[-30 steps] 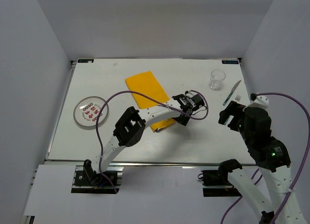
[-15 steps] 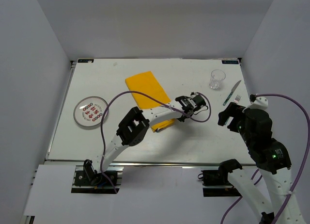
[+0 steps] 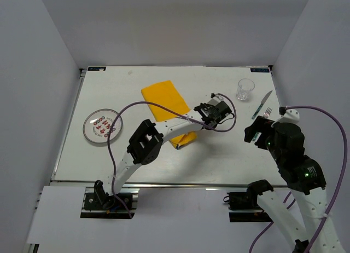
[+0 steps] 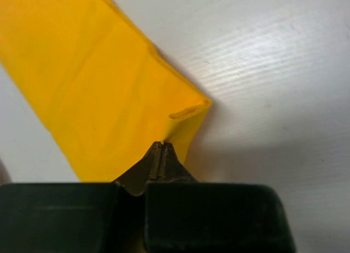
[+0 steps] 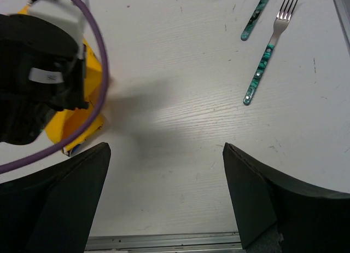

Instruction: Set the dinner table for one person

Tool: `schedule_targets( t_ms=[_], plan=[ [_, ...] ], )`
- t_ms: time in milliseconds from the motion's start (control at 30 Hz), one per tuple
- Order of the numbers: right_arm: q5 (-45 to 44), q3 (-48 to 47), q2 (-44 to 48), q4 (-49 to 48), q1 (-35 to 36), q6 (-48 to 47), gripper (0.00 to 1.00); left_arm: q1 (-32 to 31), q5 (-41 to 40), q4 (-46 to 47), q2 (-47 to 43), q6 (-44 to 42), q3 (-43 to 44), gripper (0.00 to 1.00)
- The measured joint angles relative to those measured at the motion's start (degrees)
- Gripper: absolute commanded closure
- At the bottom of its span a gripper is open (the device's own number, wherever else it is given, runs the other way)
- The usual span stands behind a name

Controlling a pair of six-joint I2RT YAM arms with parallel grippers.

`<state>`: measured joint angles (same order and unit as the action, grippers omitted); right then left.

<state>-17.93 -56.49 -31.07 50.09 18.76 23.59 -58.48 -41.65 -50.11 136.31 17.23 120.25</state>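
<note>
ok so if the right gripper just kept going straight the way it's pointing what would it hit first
Most likely the white rectangular tabletop. The right gripper is open and aimed at a bare patch between the folded yellow cloth and the teal-handled metal fork. Nothing shows in between, though depth is hard to judge.

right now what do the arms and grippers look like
Left arm and right arm: white links, black joints, purple cables. Left gripper has dark tapered tips; right gripper has broad black fingers. Green light on the right arm.
</note>
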Motion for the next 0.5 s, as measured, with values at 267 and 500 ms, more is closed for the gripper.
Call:
schedule_targets(
  t_ms=[267, 500],
  plan=[
    [5.35, 6.21, -3.26, -7.45, 0.0, 1.11, 0.11, 3.5, -9.57, -7.23, -14.21, 20.5, -8.09, 1.0],
    [16.61, 13.7, -14.08, -20.41, 0.0, 1.4, 0.16, 6.82, -12.74, -14.58, -33.86, 46.45, -34.05, 1.0]
  ],
)
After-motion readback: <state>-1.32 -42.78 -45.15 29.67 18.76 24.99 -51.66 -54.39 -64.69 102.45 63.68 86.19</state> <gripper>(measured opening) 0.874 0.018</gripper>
